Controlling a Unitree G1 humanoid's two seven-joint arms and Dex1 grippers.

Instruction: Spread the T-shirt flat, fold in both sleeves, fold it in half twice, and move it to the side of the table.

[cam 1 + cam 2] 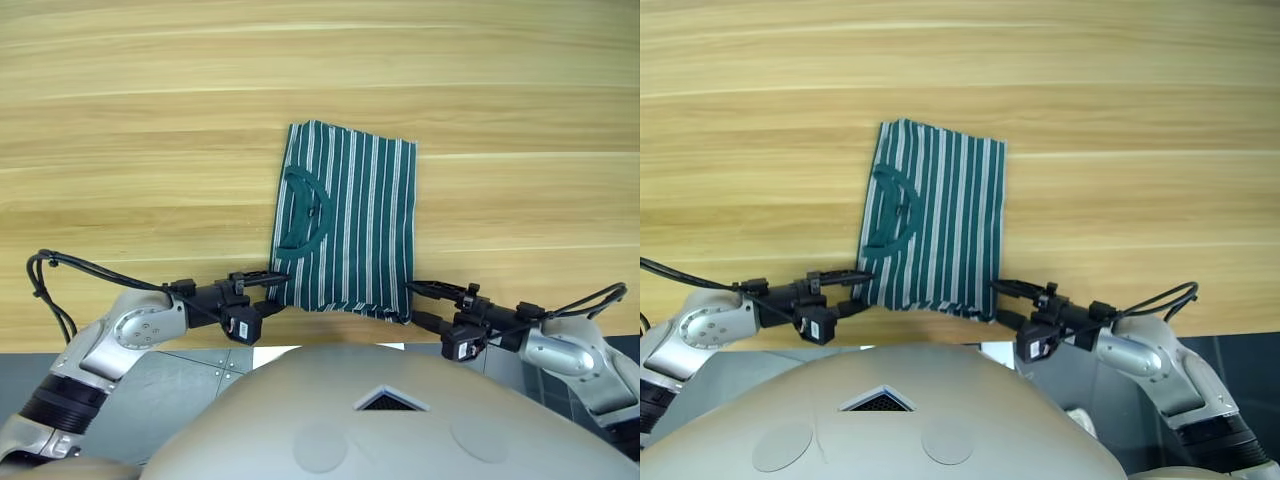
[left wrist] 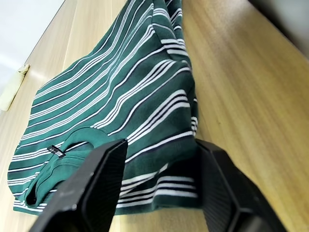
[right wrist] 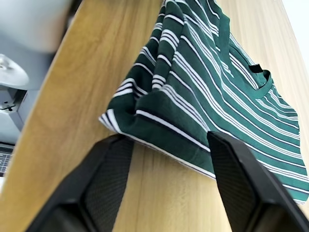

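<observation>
1. Far left first: the left gripper [image 1: 280, 288] sits low at the near edge of the table [image 1: 140, 120], pointing in at the near left corner of the T-shirt [image 1: 345, 220].
2. Its jaws stand partly open. In the left wrist view the two black fingers [image 2: 96, 183] flank the shirt's near hem, and striped cloth lies across the gap between them. Nothing is pinched, so that pincer has hold of nothing.
3. On to the middle: the T-shirt is green with white stripes. It lies on the wood as a tall narrow rectangle with both sleeves folded in. Its long sides run from the near edge of the table towards the far edge.
4. The short near end lies just beside the near edge, about halfway along it. The far end stops around mid-table, well short of the far edge.
5. The collar [image 1: 305, 210] faces up along the shirt's left side, and a small black tag [image 2: 54, 151] shows inside it.
6. The near right corner looks less tidy, with its layers bunched and rippled where they meet the wood.
7. Over on the right: the right gripper [image 1: 410, 302] is at that rumpled corner, low at the near edge of the table.
8. Its jaws are about half open. In the right wrist view the ribbed pads [image 3: 111, 179] stand on either side of the corner with bare wood under them, and they grip nothing.
</observation>
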